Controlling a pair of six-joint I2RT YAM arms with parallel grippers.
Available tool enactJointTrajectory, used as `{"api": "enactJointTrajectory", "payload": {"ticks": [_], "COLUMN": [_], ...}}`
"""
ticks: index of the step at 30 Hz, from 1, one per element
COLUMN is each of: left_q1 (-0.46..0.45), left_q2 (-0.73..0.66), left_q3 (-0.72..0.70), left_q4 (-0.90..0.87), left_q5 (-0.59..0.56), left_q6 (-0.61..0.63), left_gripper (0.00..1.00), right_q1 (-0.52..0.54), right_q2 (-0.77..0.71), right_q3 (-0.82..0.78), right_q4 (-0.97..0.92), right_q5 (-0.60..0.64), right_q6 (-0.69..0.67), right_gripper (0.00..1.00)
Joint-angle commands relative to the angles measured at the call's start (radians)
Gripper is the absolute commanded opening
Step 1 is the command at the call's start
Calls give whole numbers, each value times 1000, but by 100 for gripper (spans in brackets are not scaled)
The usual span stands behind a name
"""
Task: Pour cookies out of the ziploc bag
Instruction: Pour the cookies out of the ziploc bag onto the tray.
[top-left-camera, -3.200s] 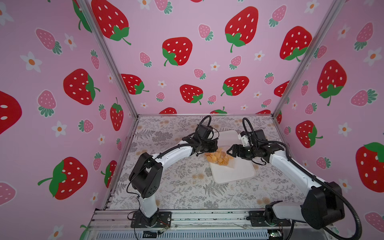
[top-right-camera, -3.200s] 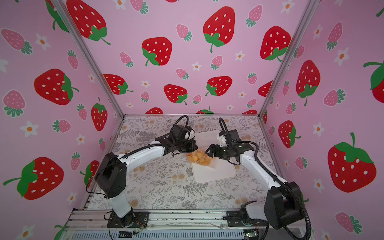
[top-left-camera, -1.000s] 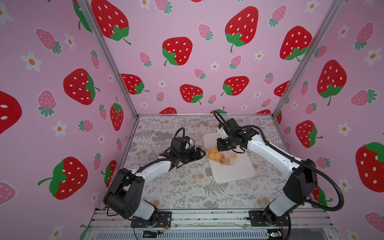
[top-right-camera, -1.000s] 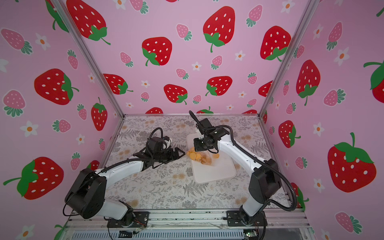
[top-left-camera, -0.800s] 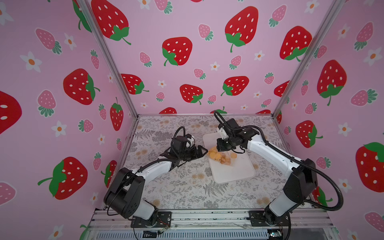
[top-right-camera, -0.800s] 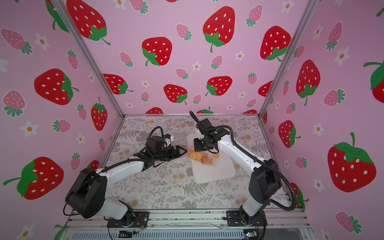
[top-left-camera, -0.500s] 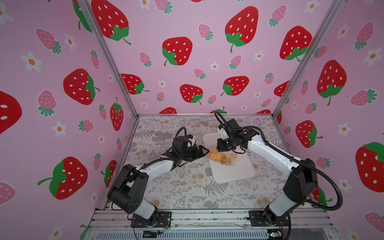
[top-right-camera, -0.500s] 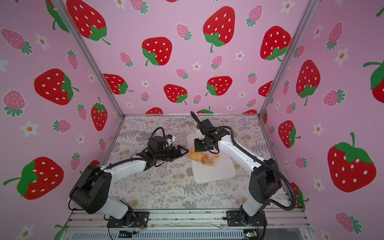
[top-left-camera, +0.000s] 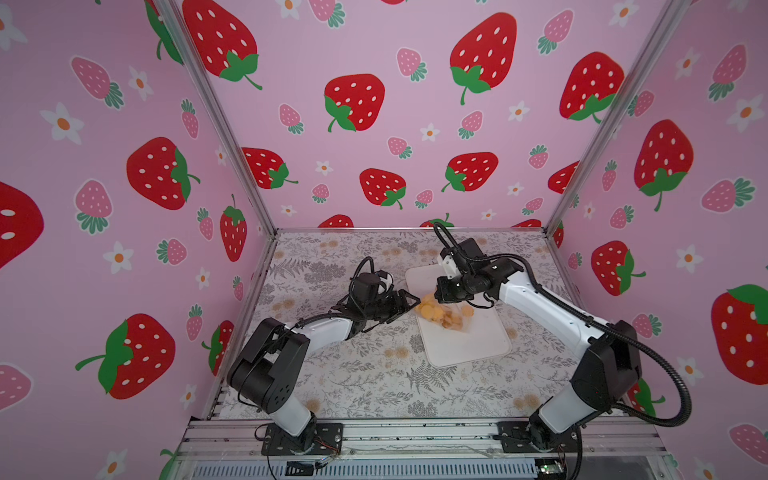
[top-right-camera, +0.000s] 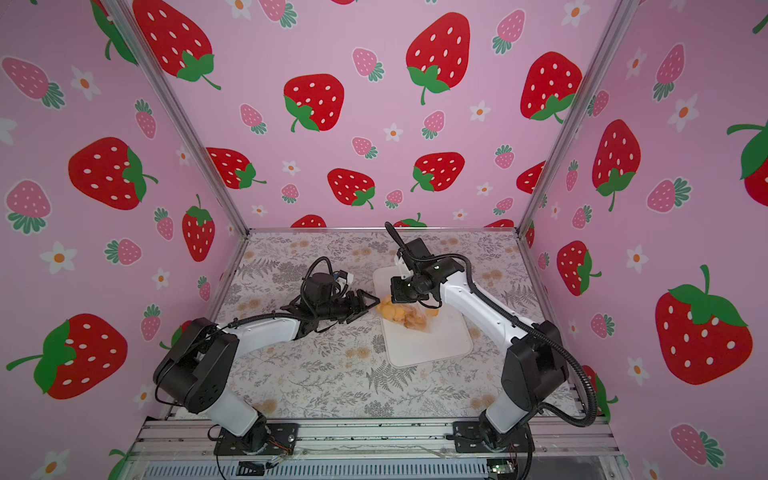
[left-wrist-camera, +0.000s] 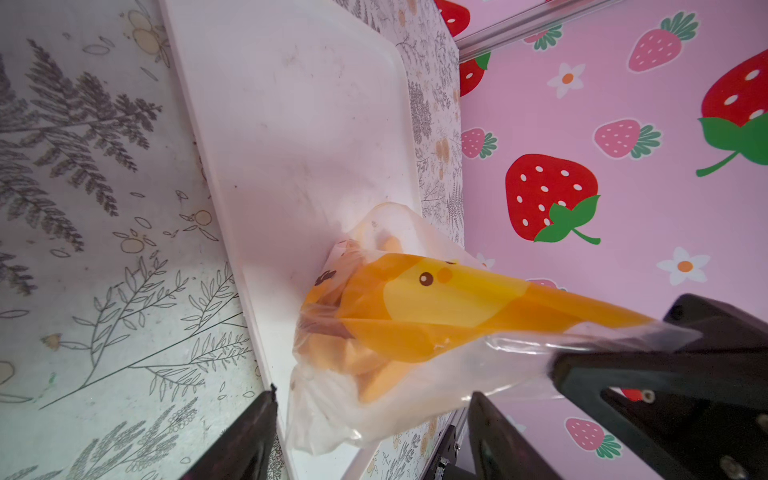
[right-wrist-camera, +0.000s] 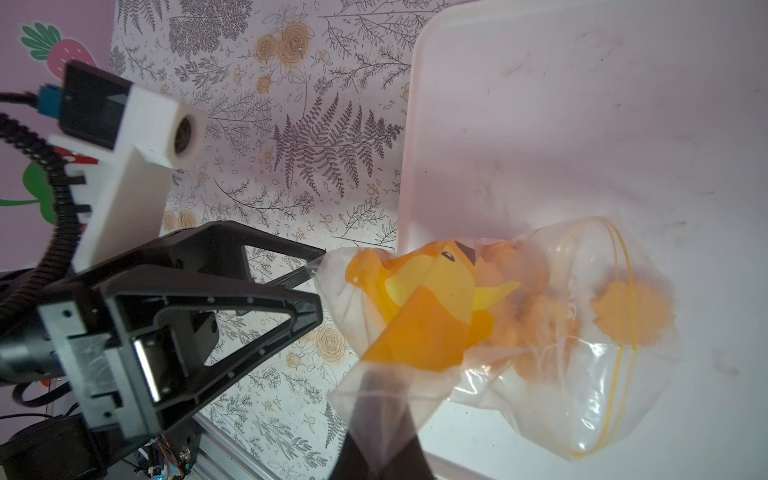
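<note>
Over the white tray (top-left-camera: 469, 345) on the table (top-left-camera: 353, 374), the ziploc bag (top-left-camera: 446, 313), cookies (top-left-camera: 432, 311) inside, pokes one corner between the left gripper's (right-wrist-camera: 321, 279) open jaws, and just beyond, the right gripper's (top-left-camera: 440, 299) jaws are clamped on its plastic; a second ago the left gripper stood a little farther from the bag.

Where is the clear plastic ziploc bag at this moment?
The ziploc bag sits at the white plastic tray's left edge in both top views, pinched by the right end effector.
</note>
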Motion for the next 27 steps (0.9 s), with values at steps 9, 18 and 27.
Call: {"api": "enactJointTrajectory", "payload": {"ticks": [9, 18, 27], "left_q1": [-8, -12, -12], "left_q2": [34, 69, 72], "left_q3": [33, 48, 79], "left_q4": [73, 102, 78], "left_q5": [44, 67, 72], "left_q6": [-32, -50, -39], "left_gripper": [62, 43, 14], "right_q1": [-14, -21, -27], "right_q2": [-57, -67, -70], "right_q3": [-28, -33, -43], "right_q4": [46, 54, 57], "right_q5": [-32, -39, -41], "right_q6": [26, 30, 27], "right_gripper": [0, 0, 0]}}
